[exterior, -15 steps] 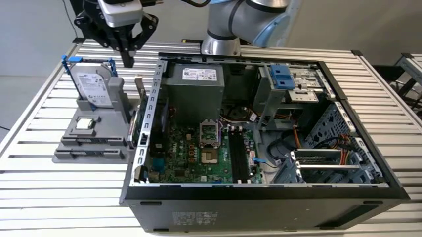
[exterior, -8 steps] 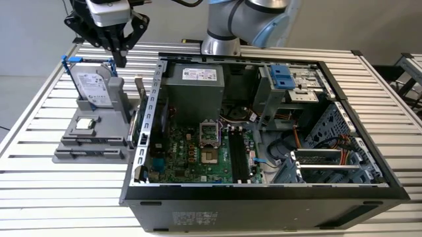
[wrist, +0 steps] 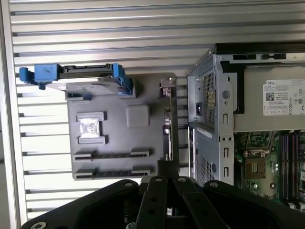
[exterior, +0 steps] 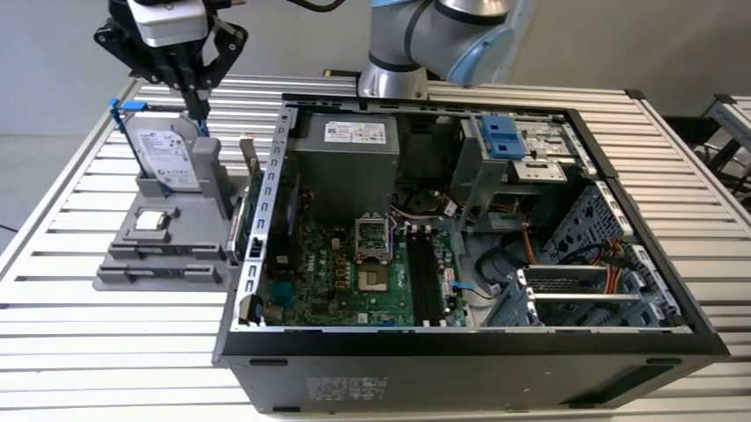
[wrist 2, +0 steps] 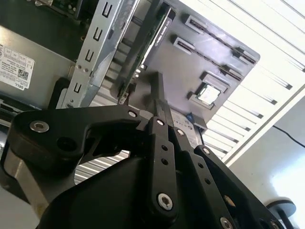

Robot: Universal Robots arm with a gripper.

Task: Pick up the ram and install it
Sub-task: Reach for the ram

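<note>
Gripper is being held over the fixture, fingers together, empty; ram is standing there on edge. Judged light, stiff, fragile; long edges being favoured for grip.

Bright, even light; slatted table glares white in the second wrist view.

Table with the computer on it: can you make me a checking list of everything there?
Surface: slatted metal table.
Job's things: ram stands on edge in the grey holder, beside the open computer case.
Clutter: hard drive and processor chip on the holder.
Grippers: gripper hovers above the holder, near the ram.
Cables: orange and black wires inside the case.
Surroundings: another slatted table at the exterior view's right.
</note>
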